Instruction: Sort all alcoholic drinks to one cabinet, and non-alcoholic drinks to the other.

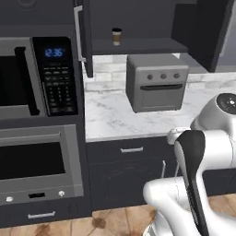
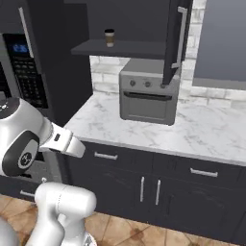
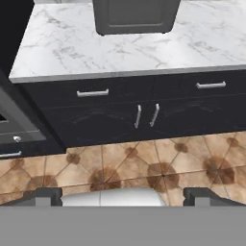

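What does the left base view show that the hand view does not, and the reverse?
Left base view alone: the coffee cup standing on the shelf of the open wall cabinet, the microwave with its lit clock, and the oven below it. Hand view alone: the open gripper, its two fingertips wide apart and holding nothing, above the tiled floor. Both: the marble counter, the grey toaster oven on it, and the black drawers under the counter.
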